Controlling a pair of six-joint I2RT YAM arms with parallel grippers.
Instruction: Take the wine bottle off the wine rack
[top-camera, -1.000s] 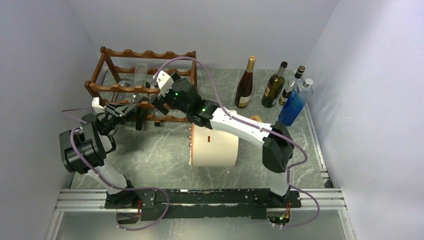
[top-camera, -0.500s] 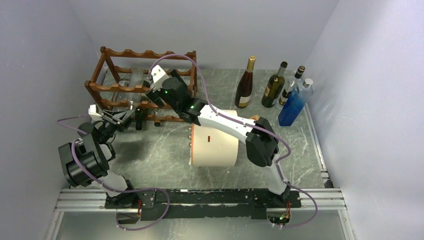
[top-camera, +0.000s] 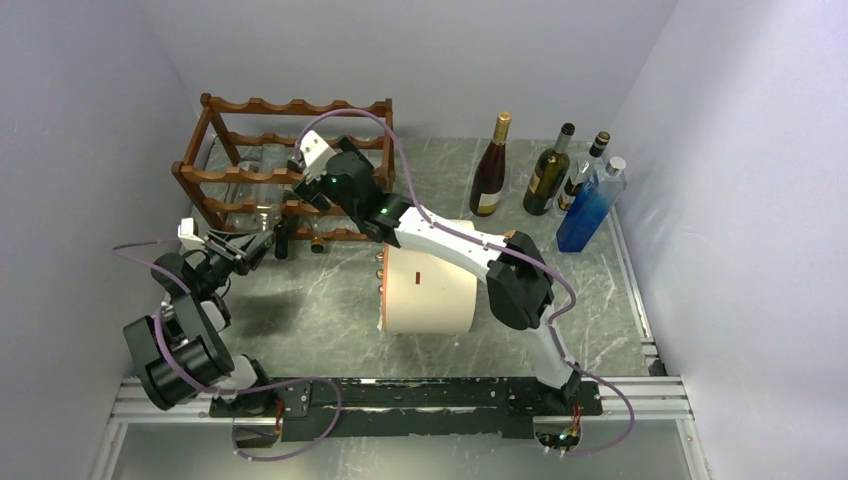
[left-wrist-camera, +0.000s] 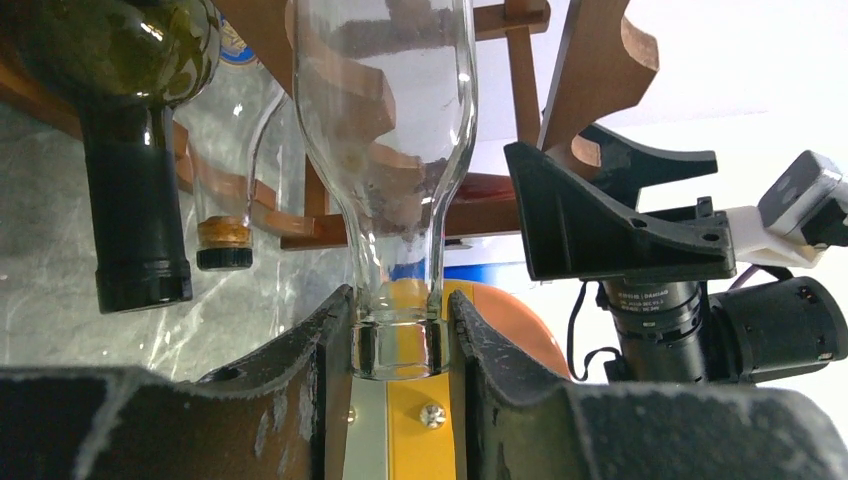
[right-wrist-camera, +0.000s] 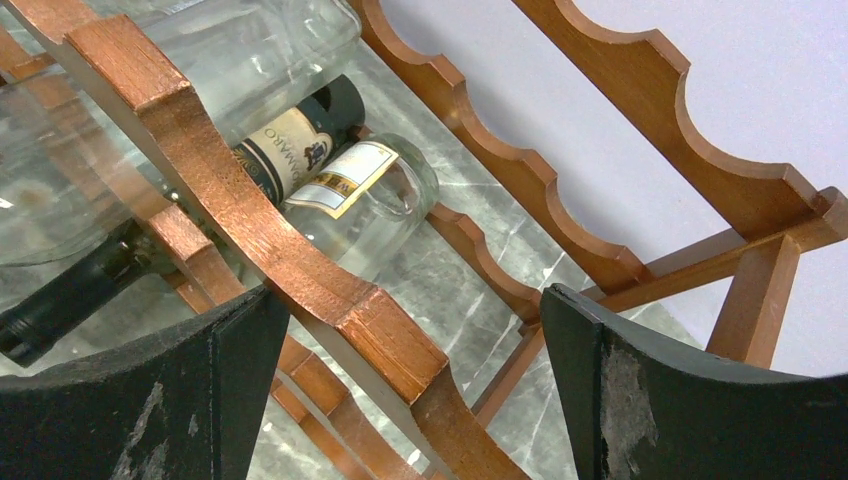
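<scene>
Now the left gripper (left-wrist-camera: 398, 335), clamped tight on the lip of the clear glass wine bottle (left-wrist-camera: 385, 150), has drawn back toward the lower left of the overhead frame, so the bottle seems to be sliding neck-first out of the reddish-brown scalloped wooden wine rack (top-camera: 290, 107). The right gripper (right-wrist-camera: 415, 330) has shifted slightly farther into the rack and hangs wide open, empty, astride one of the grainy rails

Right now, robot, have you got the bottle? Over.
Left gripper jaws shut on clear wine bottle neck. Right gripper open, straddling wine rack rail. Bottle body lies in rack. Dark bottle alongside.
</scene>
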